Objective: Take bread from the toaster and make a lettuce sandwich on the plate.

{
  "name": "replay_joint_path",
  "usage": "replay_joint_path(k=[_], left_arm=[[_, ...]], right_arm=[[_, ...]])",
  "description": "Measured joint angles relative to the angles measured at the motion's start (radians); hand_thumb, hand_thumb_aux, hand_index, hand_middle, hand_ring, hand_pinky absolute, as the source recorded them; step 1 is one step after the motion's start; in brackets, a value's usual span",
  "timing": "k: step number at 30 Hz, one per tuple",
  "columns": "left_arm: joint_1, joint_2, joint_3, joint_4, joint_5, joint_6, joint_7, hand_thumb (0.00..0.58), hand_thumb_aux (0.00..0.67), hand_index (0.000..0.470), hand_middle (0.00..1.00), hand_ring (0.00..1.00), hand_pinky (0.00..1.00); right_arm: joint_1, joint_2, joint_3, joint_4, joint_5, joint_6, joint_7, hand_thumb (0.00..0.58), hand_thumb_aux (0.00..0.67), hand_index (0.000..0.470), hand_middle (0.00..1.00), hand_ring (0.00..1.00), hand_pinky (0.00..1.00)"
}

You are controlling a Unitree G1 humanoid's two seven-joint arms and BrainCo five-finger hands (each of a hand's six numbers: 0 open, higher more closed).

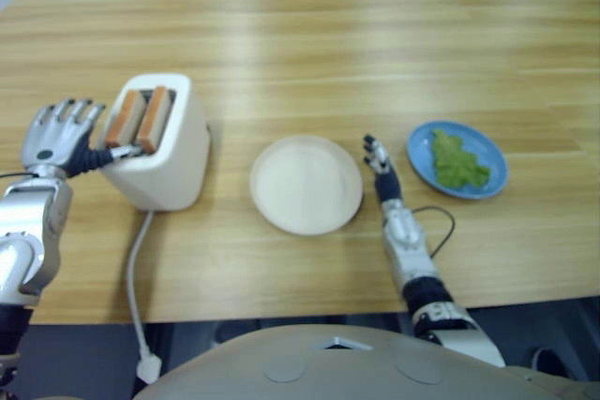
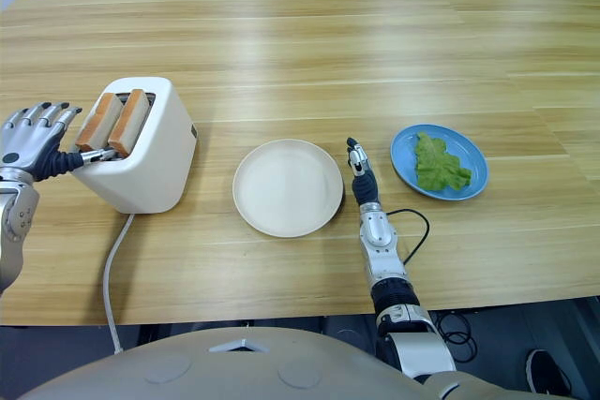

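- Left eye view: toaster [image 1: 164, 152] at the left of the table [image 1: 375, 53], two bread slices [image 1: 141, 119] upright in its slots with tops poking out; none taken out yet.
- Left hand [image 1: 56, 133] just beside the toaster's left side, raised, fingers spread apart and uncurled, gripping nothing; thumb [image 1: 103, 155] stretched toward the top edge next to the nearer slice.
- White plate [image 1: 305, 185] in the middle, bare: no bread, no lettuce on it.
- Blue plate [image 1: 497, 175] to the right, well apart from the toaster, with the lettuce [image 1: 457, 161] lying on it untouched.
- Right hand [image 1: 378, 158] low over the table between white plate and blue plate, fingers straight and close together, holding nothing.
- Right eye view: same layout; thumb tip [image 2: 86, 157] at the toaster's rim by the outer slice, though cannot tell whether touching bread or only the toaster.
- Power cord [image 2: 112, 259] trailing from the toaster's front and off the near table edge.
- Judged progress: barely started. Nothing to show on the white plate; at most a reach toward the first slice.
- Left to do, by this reading: pull one slice and lay it on the white plate, fetch lettuce from the blue plate and set it on top, pull the second slice and close the sandwich.
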Motion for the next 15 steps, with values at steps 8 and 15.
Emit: replay_joint_path(k=[8, 15], left_arm=[[-0.012, -0.032, 0.025, -0.017, -0.024, 0.004, 0.021, 0.580, 0.670, 0.460, 0.00, 0.00, 0.00], [-0.022, -0.073, 0.057, -0.036, -0.058, 0.005, 0.038, 0.580, 0.670, 0.460, 0.00, 0.00, 0.00]], right_arm=[[0.001, 0.000, 0.001, 0.000, 0.000, 0.001, 0.000, 0.000, 0.000, 0.000, 0.00, 0.00, 0.00], [0.003, -0.001, 0.000, 0.000, 0.000, 0.000, 0.000, 0.000, 0.000, 0.000, 0.00, 0.00, 0.00]])
